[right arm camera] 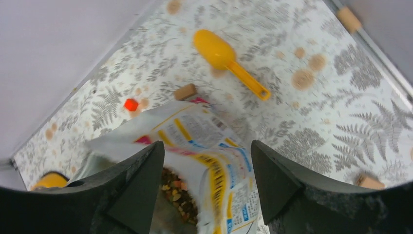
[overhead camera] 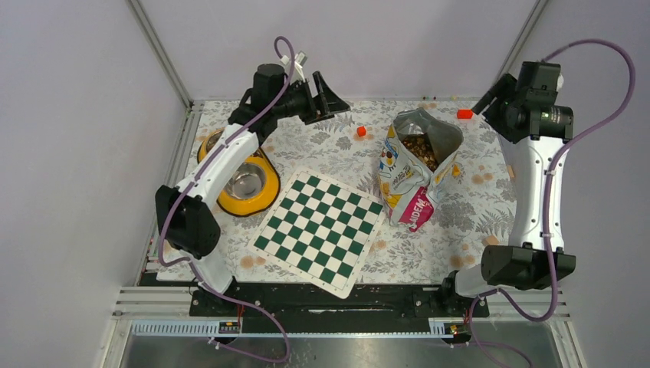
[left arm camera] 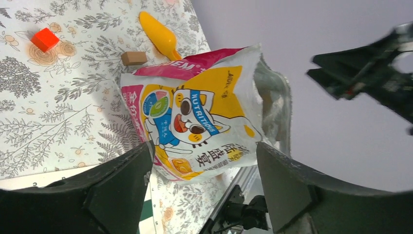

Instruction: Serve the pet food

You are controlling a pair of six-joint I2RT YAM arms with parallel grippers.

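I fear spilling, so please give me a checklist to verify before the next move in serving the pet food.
1. The bag stands, mouth open: ok.
2. The pet food shows inside: ok.
3. The left hand is open, empty: ok.
4. The right hand is open, empty: ok.
5. The scoop lies free: ok.
6. The bowl is uncovered: not ok, the left arm crosses over it.

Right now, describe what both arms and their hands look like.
Both arms match: the left arm and right arm have white curved links between black joint housings, with a purple cable looping along each. The left hand and right hand are black, each with two broad wedge-shaped fingers.
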